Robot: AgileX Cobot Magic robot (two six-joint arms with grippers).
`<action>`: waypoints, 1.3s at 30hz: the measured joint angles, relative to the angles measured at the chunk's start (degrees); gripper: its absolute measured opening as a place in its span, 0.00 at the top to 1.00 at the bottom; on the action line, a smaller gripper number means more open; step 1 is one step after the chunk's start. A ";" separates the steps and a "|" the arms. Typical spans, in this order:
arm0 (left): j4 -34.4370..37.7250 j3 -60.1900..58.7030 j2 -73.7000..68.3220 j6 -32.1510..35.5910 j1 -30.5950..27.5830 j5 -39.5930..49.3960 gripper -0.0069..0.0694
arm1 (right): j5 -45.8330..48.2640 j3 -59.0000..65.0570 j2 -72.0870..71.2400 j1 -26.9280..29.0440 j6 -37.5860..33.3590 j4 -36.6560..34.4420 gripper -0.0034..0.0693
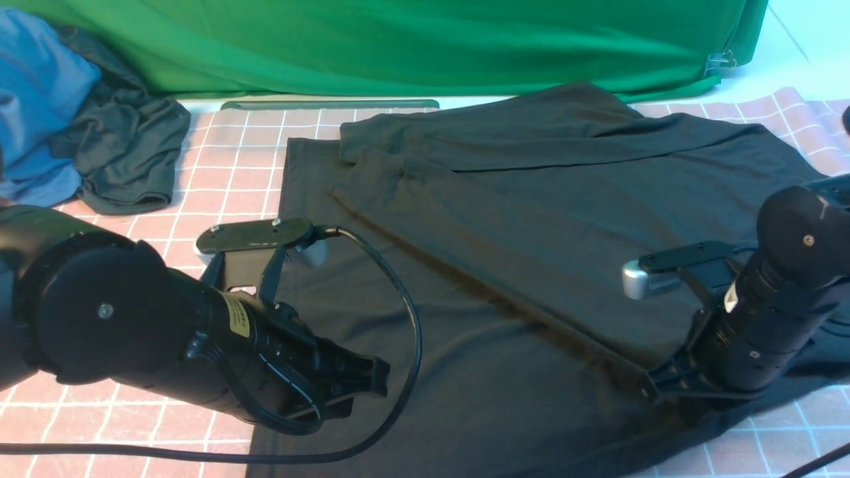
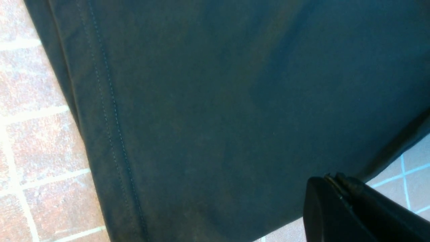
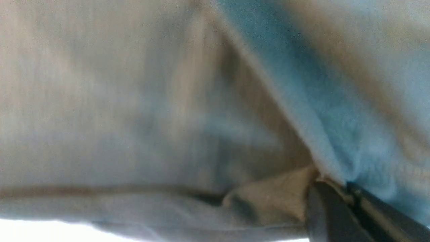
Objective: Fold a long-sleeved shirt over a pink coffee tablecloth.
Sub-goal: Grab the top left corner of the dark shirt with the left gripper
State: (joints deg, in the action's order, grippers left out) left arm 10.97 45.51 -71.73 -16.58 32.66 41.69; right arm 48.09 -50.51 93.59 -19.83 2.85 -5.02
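My left arm reaches in low from the near left, and the left gripper (image 1: 362,382) is closed tight. My right arm angles down from the right, wrist dipped, with the right gripper (image 1: 654,388) pinched on a fold of the long-sleeved shirt (image 1: 531,199).

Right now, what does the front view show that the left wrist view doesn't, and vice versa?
Front only: the right arm, the bright green backdrop cloth, the crumpled blue garment and the dark grey-green garment.
Left wrist only: a close-up of the double-stitched hem, and the left arm's jaws, shut.
Both: the black soft-knit long-sleeved shirt lying on the pink white-gridded tablecloth.
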 joint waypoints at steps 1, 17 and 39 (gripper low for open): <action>-0.04 0.00 0.06 0.00 0.00 -0.13 0.89 | 1.90 0.00 -0.70 0.00 0.00 0.05 0.89; -0.07 0.00 0.17 0.00 0.00 -1.26 0.89 | 7.36 5.73 -8.09 0.00 3.13 0.25 0.57; 2.08 -0.20 0.17 -1.05 0.00 0.30 0.89 | 7.47 -13.03 0.16 28.55 -1.93 9.46 0.25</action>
State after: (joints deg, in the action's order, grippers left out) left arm 13.06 45.32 -71.56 -17.63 32.66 41.99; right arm 55.56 -63.54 93.76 8.72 0.91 4.44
